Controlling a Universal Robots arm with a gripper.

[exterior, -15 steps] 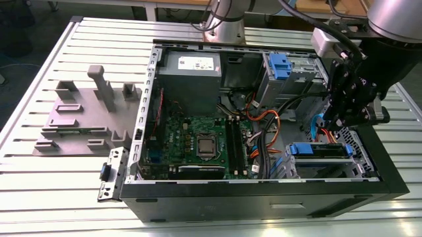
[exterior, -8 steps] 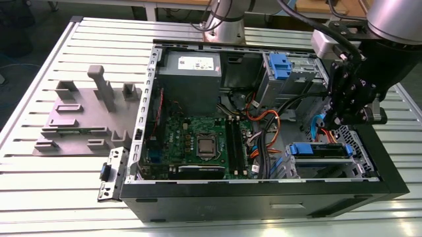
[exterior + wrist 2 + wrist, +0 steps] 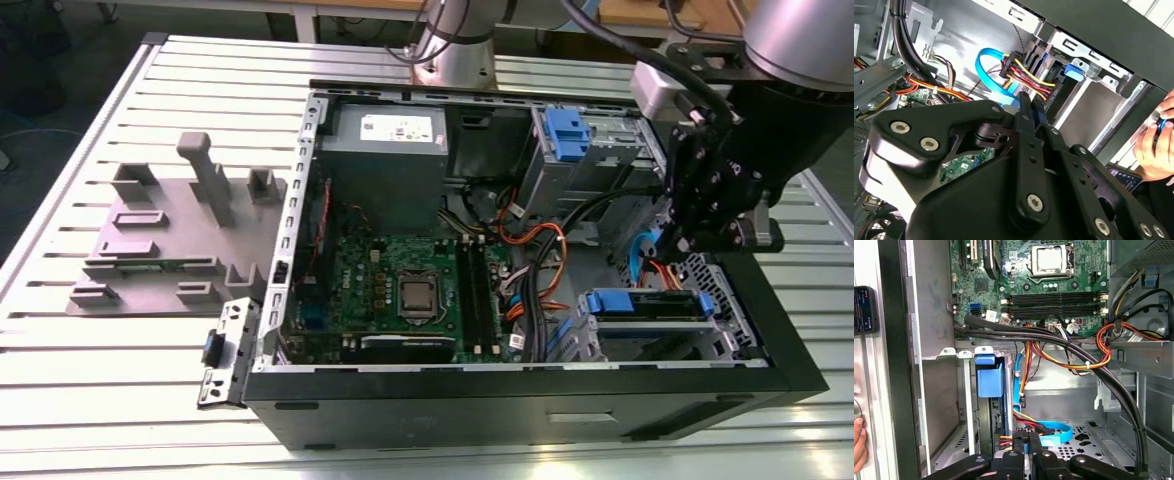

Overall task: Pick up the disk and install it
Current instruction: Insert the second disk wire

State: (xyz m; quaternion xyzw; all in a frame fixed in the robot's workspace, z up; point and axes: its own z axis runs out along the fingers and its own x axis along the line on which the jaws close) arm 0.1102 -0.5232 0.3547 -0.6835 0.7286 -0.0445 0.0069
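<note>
The disk [image 3: 650, 305] sits in the drive bay at the case's front corner, on the exterior view's right, with its blue carrier rail facing up. In both wrist views its blue tab [image 3: 989, 380] [image 3: 1074, 70] shows at the mouth of the bay. Red, yellow and black wires and a blue data cable [image 3: 1054, 432] [image 3: 986, 62] run to its end. My gripper [image 3: 683, 248] [image 3: 1029, 444] [image 3: 1029, 112] hangs just above and beside the disk, over the cables. Its fingers are pressed together, with the blue data cable held between them.
The open computer case [image 3: 534, 385] lies on a slatted metal table [image 3: 107, 400]. Inside are the motherboard [image 3: 400, 290], a grey power-supply box [image 3: 387, 140] and an upright blue latch [image 3: 567, 135]. A grey fixture plate [image 3: 174, 240] lies to the exterior view's left. A person's hand [image 3: 1154, 145] [image 3: 858, 440] is beside the case.
</note>
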